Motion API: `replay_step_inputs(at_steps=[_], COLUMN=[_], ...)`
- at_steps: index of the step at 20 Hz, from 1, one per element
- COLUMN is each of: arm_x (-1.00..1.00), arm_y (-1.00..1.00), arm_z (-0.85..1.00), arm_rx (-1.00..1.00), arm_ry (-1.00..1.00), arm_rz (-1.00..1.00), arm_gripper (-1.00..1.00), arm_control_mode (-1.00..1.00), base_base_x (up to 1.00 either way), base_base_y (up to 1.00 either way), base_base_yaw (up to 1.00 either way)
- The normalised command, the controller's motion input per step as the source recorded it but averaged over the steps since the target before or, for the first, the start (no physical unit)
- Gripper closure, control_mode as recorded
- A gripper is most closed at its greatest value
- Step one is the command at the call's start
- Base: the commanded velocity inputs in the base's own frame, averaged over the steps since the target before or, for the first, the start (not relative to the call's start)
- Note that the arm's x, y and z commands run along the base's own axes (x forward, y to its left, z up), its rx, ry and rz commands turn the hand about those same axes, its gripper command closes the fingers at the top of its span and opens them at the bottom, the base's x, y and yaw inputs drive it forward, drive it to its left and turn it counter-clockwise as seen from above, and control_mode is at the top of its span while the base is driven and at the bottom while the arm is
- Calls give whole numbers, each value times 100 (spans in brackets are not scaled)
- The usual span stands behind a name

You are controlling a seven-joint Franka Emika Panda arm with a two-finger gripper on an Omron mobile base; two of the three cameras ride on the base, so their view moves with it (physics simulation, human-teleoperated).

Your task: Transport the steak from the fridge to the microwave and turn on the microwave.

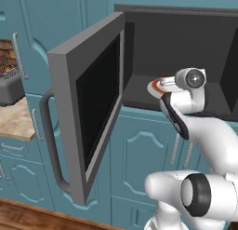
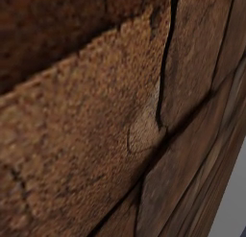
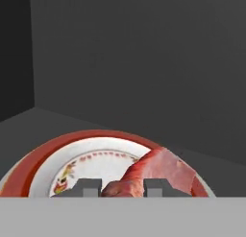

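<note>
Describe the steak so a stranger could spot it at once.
Find the microwave, the big grey box with a dark interior set among the teal cupboards, its door swung open. On its floor sits a red-rimmed white plate. The steak is the red-pink lumpy slab on it, between the gripper fingertips.

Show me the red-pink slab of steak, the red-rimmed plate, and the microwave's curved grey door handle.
Red-pink steak slab (image 3: pixel 161 171), hand view, its upper surface.
Red-rimmed white plate (image 3: pixel 53 154), hand view, red rim.
Curved grey microwave door handle (image 1: pixel 48 136), left base view, mid-bar.
</note>
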Motion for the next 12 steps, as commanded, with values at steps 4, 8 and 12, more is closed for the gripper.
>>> replay_step_inputs(at_steps=[4,8,12], arm_x=[53,50,48], arm_y=[0,0,0], arm_z=[-7,-11,-13], arm_rx=[0,0,0], arm_ry=[0,0,0], arm_rz=[10,9,7], arm_gripper=[100,100,100], arm_control_mode=[-100,-100,-100], base_base_x=[0,0,0], base_base_y=[0,0,0], base_base_yaw=[0,0,0])
